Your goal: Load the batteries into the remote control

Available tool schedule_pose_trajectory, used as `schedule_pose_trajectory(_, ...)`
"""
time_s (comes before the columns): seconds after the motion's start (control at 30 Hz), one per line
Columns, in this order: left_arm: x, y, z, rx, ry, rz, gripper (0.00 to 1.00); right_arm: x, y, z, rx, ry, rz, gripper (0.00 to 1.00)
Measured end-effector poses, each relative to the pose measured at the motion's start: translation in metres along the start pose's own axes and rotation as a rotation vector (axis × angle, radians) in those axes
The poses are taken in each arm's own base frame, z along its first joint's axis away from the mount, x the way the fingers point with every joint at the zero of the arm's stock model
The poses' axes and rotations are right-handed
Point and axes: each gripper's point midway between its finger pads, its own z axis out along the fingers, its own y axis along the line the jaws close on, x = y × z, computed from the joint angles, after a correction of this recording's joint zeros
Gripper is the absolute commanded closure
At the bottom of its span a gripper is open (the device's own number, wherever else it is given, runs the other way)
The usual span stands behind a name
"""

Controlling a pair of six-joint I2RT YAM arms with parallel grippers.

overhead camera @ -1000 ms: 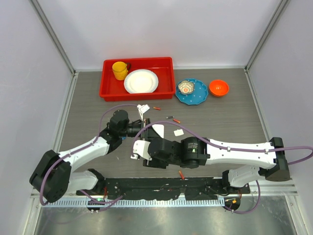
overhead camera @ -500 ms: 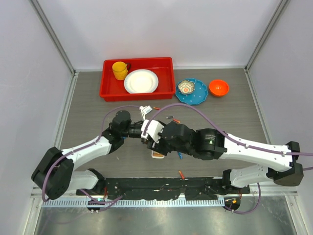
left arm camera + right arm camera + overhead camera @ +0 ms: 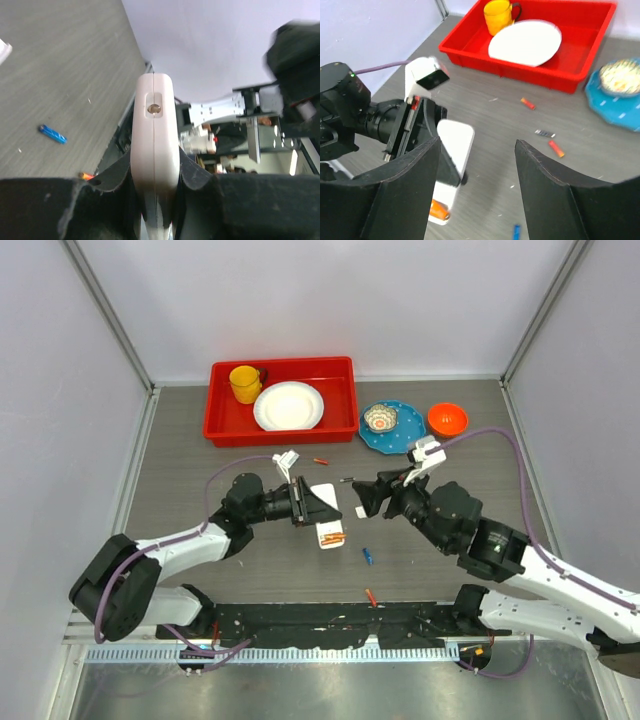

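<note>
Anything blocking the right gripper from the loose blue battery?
Nothing visible. The blue battery lies alone on bare table near the open right gripper; the remote control, clamped in the left gripper, sits off to one side.

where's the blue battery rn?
In the top view the blue battery lies loose on the table near centre, just right of the near end of the remote control.

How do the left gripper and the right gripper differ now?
The left gripper has its jaws closed on the remote control; the right gripper has its jaws open and holds nothing. The left gripper touches the remote from the left; the right gripper is apart from it, on the right. Both have black jaws.
</note>
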Motion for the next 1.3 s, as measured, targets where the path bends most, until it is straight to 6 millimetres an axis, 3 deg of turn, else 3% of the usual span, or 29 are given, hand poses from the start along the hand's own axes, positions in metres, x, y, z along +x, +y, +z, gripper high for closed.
schedule_pose_trajectory(0.07,-0.009,0.002,0.0,0.003,-0.073,0.009,1.0,0.019,-0.005,0.005,0.018,-0.001,0.115,0.34)
schedule_pose_trajectory(0.23,-0.031,0.005,-0.005,0.012,-0.25,0.038,1.0,0.094,-0.011,0.013,0.047,0.08,0.314,0.34)
schedule_pose_trajectory(0.3,-0.039,0.006,-0.012,0.016,-0.324,0.055,1.0,0.108,-0.012,0.012,0.051,0.085,0.373,0.33)
schedule_pose_trajectory(0.37,-0.045,0.004,-0.018,0.023,-0.388,0.071,1.0,0.109,-0.013,0.011,0.04,0.052,0.453,0.33)
schedule_pose_trajectory(0.57,-0.062,-0.007,-0.036,0.063,-0.541,0.12,1.0,0.088,-0.007,0.011,-0.026,-0.066,0.648,0.33)
schedule_pose_trajectory(0.7,-0.068,-0.01,-0.045,0.086,-0.608,0.142,1.0,0.088,-0.002,0.019,-0.06,-0.077,0.734,0.32)
schedule_pose_trajectory(0.93,-0.074,-0.023,-0.055,0.12,-0.673,0.182,1.0,0.1,0.013,0.033,-0.108,-0.018,0.793,0.32)
schedule_pose_trajectory(1.3,-0.075,-0.034,-0.064,0.153,-0.703,0.205,1.0,0.09,0.025,0.04,-0.186,-0.032,0.825,0.32)
